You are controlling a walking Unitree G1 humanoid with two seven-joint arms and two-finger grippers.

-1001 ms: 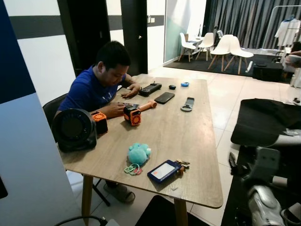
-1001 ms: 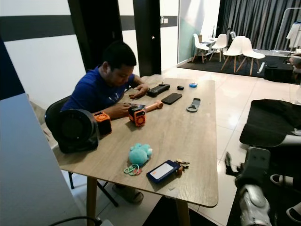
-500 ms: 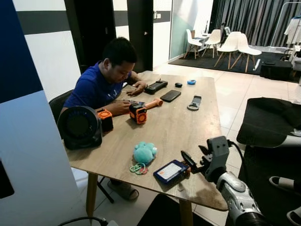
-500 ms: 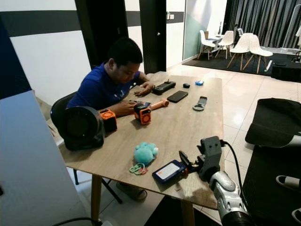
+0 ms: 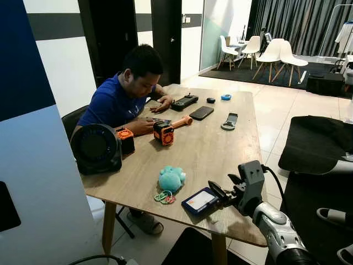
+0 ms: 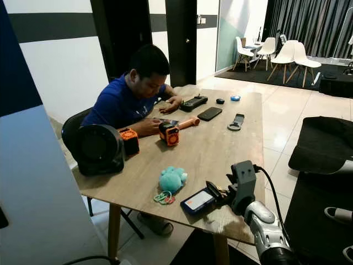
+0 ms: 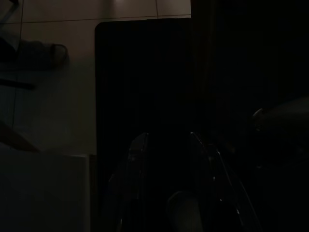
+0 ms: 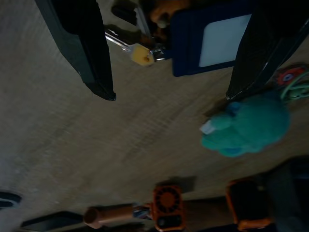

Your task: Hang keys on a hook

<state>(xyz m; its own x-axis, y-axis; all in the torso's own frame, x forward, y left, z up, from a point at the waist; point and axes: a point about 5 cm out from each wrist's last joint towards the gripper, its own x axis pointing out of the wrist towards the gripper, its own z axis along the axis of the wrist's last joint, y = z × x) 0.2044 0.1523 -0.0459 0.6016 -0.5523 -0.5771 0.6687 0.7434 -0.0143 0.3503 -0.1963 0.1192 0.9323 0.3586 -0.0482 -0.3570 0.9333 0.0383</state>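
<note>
Left gripper (image 7: 166, 145) is hanging idle in shade w/ its wrist view very dark; can't tell how its jaws are standing.

On the wooden counter (image 5: 215, 149), going left to right: a black round fan (image 5: 97, 149) is sitting at the near left edge, a person in a blue shirt (image 5: 122, 99) is leaning over the far left side. Orange-black blocks (image 5: 163, 133) are lying in front of the person. Nearer the robot, a teal plush toy (image 5: 171, 178) is resting w/ coloured rings (image 5: 163, 196) just beside it. Right of those, a blue card holder (image 5: 201, 201) is lying near the front edge; the keys (image 8: 140, 50) are lying flat on the counter, touching the holder's right end.

Right arm (image 5: 278, 234) is reaching up & forward from the lower right, forearm angled toward the counter's front right corner, wrist block raised. Right gripper (image 5: 218, 194) is hovering just above the keys and the holder's end. Its jaws are standing apart, one finger on each side of keys & holder in the wrist view, gripping nothing.
</note>
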